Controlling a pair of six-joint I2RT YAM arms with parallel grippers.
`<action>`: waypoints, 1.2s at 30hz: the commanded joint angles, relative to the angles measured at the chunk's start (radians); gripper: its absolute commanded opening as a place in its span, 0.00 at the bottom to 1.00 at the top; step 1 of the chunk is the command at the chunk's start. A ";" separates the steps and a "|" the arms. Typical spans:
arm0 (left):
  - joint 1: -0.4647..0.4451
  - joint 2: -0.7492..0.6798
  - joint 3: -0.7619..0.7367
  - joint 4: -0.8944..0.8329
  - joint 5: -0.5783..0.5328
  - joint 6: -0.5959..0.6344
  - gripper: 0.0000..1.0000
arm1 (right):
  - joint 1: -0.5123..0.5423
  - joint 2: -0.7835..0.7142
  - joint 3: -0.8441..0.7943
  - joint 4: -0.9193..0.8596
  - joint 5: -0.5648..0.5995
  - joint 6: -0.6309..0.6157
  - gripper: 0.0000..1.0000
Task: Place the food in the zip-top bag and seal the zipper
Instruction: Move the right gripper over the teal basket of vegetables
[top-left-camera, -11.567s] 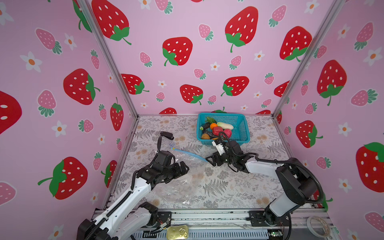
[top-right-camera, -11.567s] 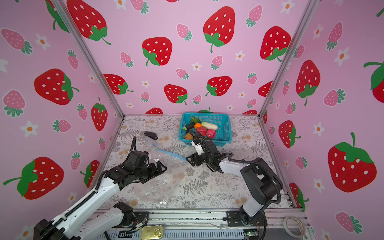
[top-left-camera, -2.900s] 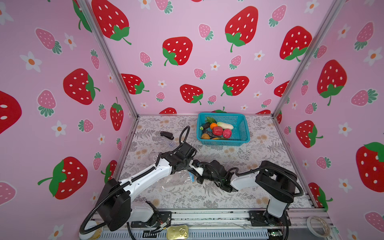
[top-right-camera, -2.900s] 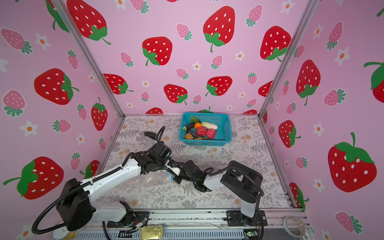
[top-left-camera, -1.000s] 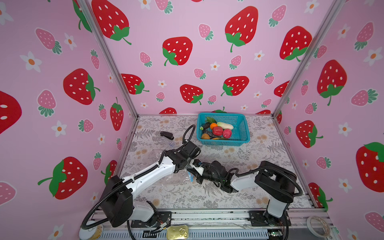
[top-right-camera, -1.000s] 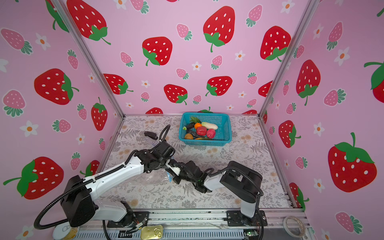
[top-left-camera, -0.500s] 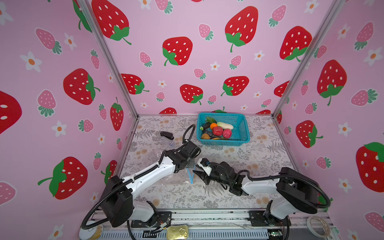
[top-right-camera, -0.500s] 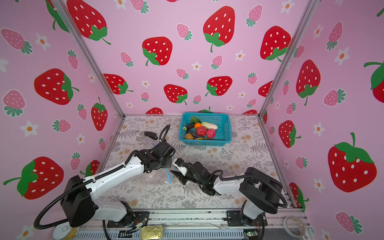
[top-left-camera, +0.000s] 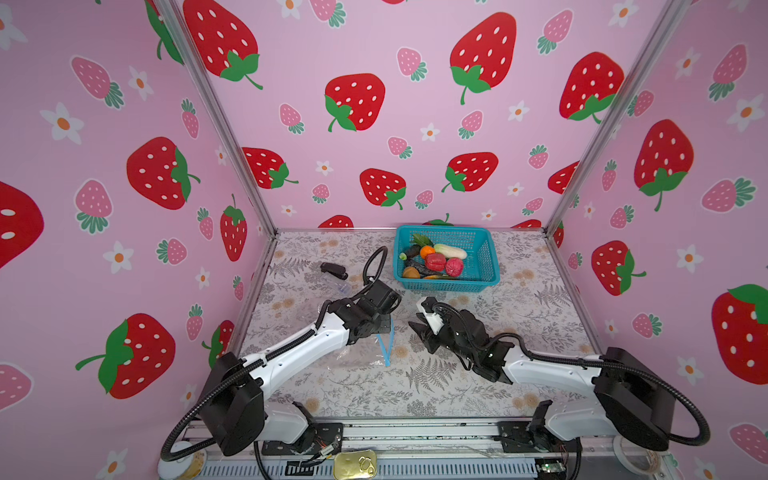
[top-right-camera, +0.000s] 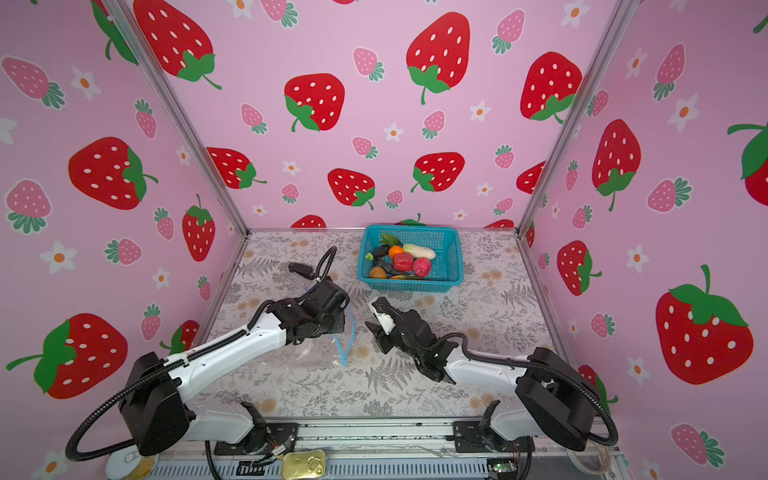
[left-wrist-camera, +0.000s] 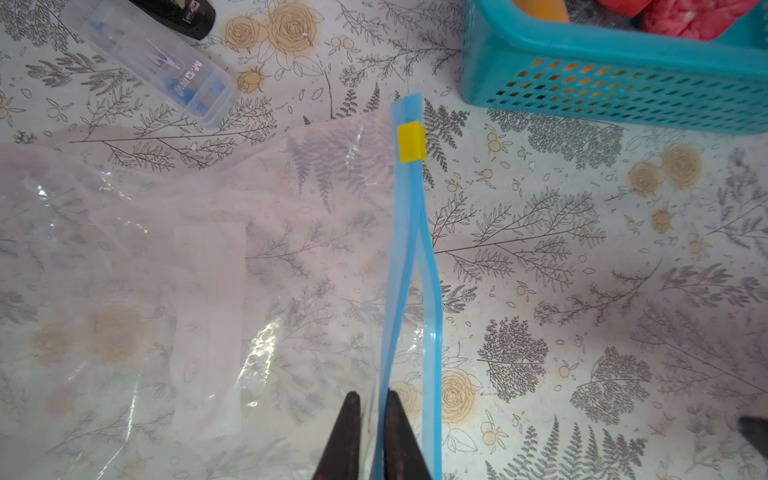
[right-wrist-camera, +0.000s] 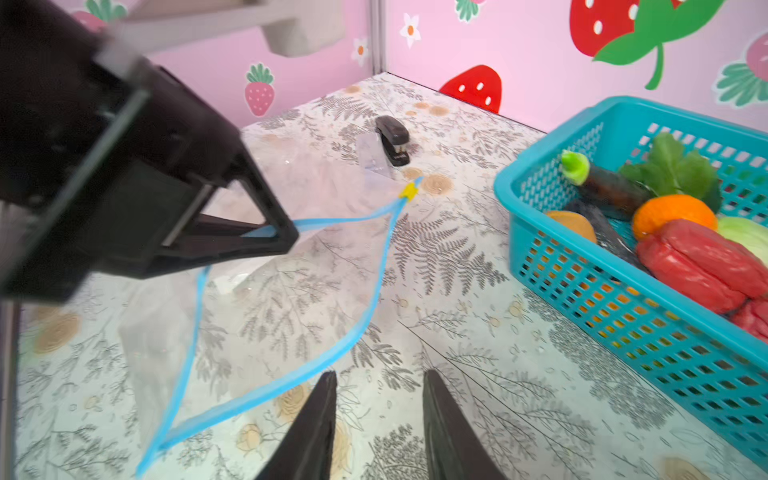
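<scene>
All food (top-left-camera: 435, 262) in basket (top-left-camera: 446, 284); left pincer (left-wrist-camera: 372, 395) tight on zipper (left-wrist-camera: 409, 232), right pincer (right-wrist-camera: 379, 374) agape.

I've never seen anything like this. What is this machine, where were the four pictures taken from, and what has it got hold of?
These are two robot arms mounted at the front of a table, each ending in a two-fingered tool. Two pictures come from a paired camera overhead and show nearly the same whole scene. The other two come from small cameras on the wrists, looking along the fingers. On the table lie a clear zip-top bag, a teal basket of toy food, a black stapler and a small clear plastic case. The left tool is pinched shut on one lip of the bag's light-blue zipper strip, holding the mouth open; a yellow slider sits at the strip's end. The right tool is open and empty, just outside the bag's mouth.
</scene>
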 joint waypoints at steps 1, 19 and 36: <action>0.014 -0.028 0.011 -0.002 0.014 -0.046 0.15 | -0.042 -0.008 0.078 -0.108 0.015 0.023 0.37; 0.064 -0.032 0.041 -0.018 0.059 -0.070 0.15 | -0.325 0.485 0.885 -0.835 0.191 0.127 0.41; 0.066 -0.042 0.034 -0.014 0.067 -0.064 0.14 | -0.405 0.743 1.237 -1.196 0.023 0.075 0.41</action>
